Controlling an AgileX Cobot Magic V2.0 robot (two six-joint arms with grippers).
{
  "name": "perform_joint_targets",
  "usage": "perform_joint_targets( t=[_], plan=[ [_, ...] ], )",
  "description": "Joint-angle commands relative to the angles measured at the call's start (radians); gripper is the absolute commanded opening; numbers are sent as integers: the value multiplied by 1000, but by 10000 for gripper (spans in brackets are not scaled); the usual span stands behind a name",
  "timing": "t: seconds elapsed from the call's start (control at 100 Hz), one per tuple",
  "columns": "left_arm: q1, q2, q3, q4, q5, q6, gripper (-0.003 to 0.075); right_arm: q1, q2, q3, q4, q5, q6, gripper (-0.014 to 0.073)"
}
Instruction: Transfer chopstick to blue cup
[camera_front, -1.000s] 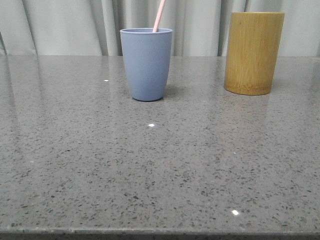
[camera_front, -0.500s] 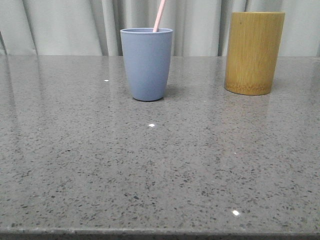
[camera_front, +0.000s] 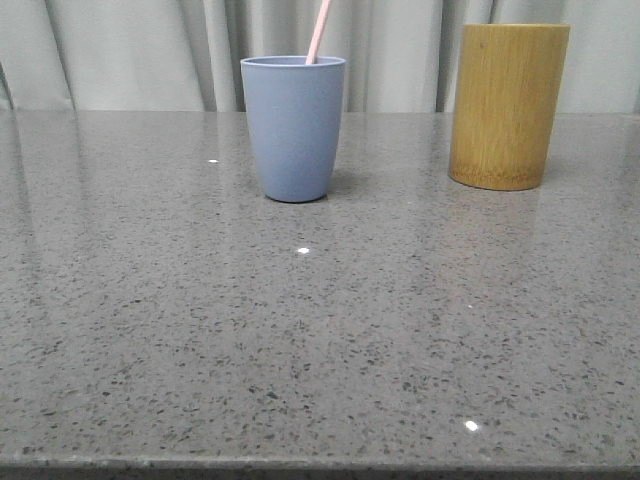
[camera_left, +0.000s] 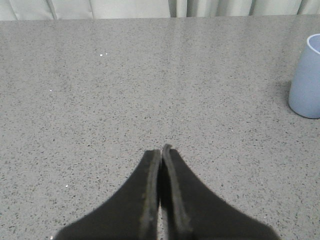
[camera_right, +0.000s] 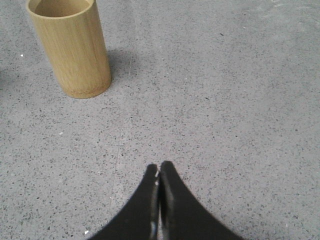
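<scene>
- Grey speckled stone makes up the table (camera_front: 320, 330), and the blue cup (camera_front: 293, 128) stands upright on it toward the far edge, in front of pale curtains (camera_front: 120, 50).
- The chopstick (camera_front: 318, 32), pale pink, stands inside the blue cup, leaning slightly toward the bamboo holder's side; its upper end runs out of the front view, and its lower end is hidden by the cup wall.
- The bamboo holder (camera_front: 508, 105), a taller yellow-brown cylinder, stands upright well apart from the blue cup, on the robot's right of it.
- In the right wrist view the bamboo holder (camera_right: 70, 47) has an open top; what little of its inside shows looks bare, though the angle is too shallow to be sure.
- The left gripper (camera_left: 161, 150) hangs above bare tabletop with its dark fingers pressed together and nothing between them; the blue cup (camera_left: 307, 77) sits well apart from it at the frame's edge.
- The right gripper (camera_right: 159, 169) likewise has its fingers closed against each other, holding nothing, well apart from the bamboo holder.
</scene>
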Motion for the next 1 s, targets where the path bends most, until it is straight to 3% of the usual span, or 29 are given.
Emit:
perform_joint_targets(
  t=[0.0,0.47,0.62,0.79,0.99],
  plan=[
    [3,5,-26,-5,-79,-2,-19,-6,3,-25,-28,-59,-5,-67],
    [-4,5,-22,1,-86,-2,-19,-6,3,-25,-28,-59,-5,-67],
    [-5,-18,53,47,-285,-2,-19,-6,3,-25,-28,-59,-5,-67],
    [-13,-110,243,65,-505,-4,-19,-6,3,-25,-28,-59,-5,-67],
    [-13,-299,480,100,-645,-8,-19,-6,3,-25,-28,-59,-5,-67]
  ],
)
